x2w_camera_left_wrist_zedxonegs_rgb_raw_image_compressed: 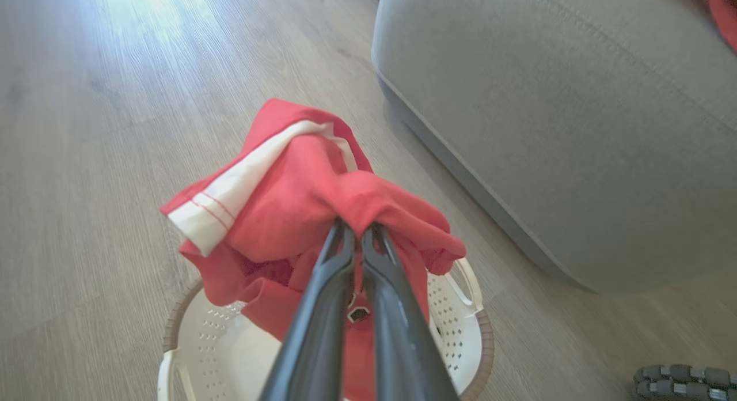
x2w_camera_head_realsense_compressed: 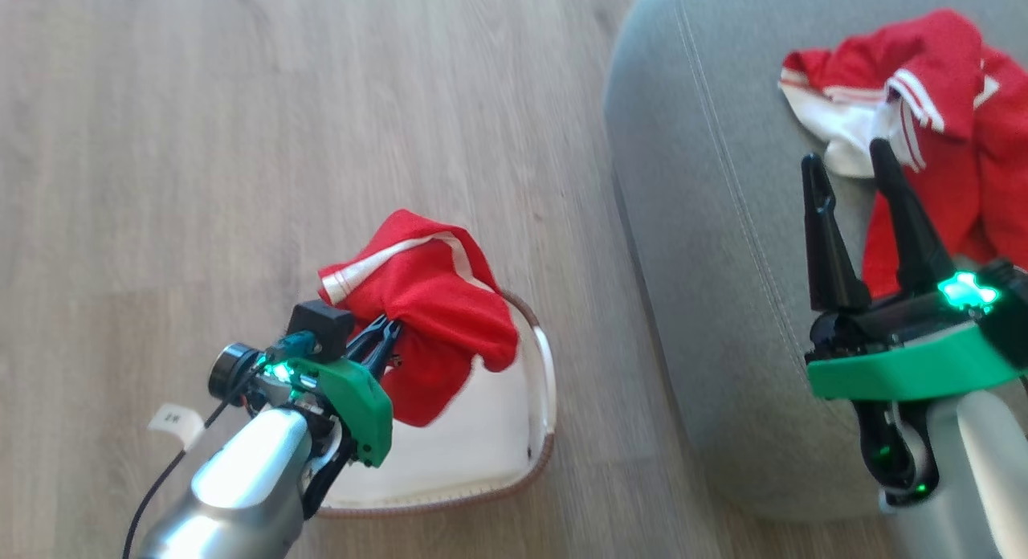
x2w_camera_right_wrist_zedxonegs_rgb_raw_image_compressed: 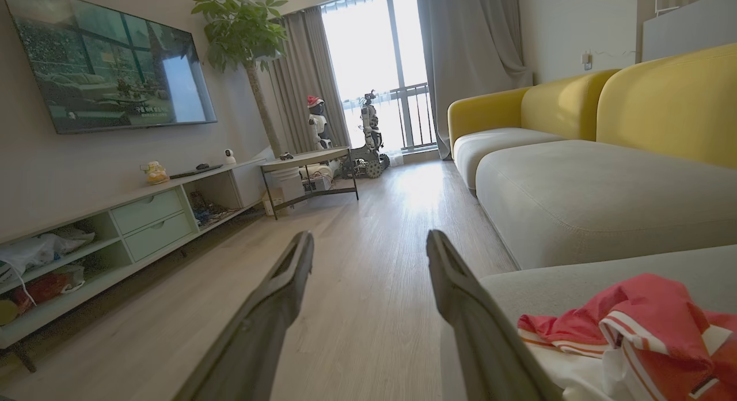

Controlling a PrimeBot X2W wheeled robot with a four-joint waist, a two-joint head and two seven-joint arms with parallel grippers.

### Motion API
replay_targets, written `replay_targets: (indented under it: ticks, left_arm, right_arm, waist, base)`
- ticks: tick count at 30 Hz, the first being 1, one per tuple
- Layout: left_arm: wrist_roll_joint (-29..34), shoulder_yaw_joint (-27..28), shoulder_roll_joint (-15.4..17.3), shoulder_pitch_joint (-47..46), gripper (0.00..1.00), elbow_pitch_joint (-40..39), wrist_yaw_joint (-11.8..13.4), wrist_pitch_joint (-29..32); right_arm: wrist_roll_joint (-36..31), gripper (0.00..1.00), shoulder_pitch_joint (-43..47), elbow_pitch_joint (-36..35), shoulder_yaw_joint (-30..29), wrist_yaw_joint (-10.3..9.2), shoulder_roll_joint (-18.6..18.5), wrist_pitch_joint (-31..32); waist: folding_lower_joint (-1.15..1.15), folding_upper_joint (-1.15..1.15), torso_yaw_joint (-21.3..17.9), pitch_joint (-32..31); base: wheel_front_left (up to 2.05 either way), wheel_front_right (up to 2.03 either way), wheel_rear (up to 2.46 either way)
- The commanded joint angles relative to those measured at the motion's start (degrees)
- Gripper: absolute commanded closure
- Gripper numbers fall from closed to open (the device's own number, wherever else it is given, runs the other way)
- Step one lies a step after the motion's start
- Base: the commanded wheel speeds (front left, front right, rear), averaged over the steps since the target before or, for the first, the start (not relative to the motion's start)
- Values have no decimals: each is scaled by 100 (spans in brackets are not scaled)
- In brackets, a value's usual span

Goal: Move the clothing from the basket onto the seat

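Nothing legible anywhere. Closest to writing: a small white tag (x2w_camera_head_realsense_compressed: 172, 419) hanging by the cable just behind the left gripper (x2w_camera_head_realsense_compressed: 388, 332), printed with a few dark marks too small and blurred to make out. On the red clothing (x2w_camera_head_realsense_compressed: 438, 302) pinched between that gripper's closed fingertips, plain white trim and thin red stripes, without readable letters or numbers on the folds facing the cameras. Likewise on the red and white piece (x2w_camera_head_realsense_compressed: 932, 85) lying just past the spread tips of the right gripper (x2w_camera_head_realsense_compressed: 845, 153): stripes, but no decipherable print.
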Motion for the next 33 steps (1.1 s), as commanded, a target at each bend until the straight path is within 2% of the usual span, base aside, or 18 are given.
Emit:
replay_targets:
  ticks: [1,7,15,25,33]
  left_arm:
    - [33,330,198,-44,100,-344,57,-78]
    - [-217,753,216,171,100,-1048,55,-78]
    - [-538,1005,378,226,100,-2102,113,133]
    - [-880,1310,805,189,100,-4026,468,889]
    - [-898,1378,1010,120,100,-4778,673,1216]
  right_arm:
    - [50,0,42,-165,73,-1,-106,29]
    - [131,0,236,-125,112,-1,-98,70]
    - [344,0,426,-13,322,-1,-66,104]
    - [438,0,640,81,694,-1,-108,186]
    - [437,0,638,133,970,-1,-104,195]
  waist:
    - [0,0,204,-327]
    - [0,0,340,-699]
    - [0,0,416,-1087]
    - [0,0,444,-1304]
    - [0,0,447,-1271]
  base:
    - [0,0,0]
    - [0,0,0]
    - [0,0,0]
    - [0,0,0]
    - [0,0,0]
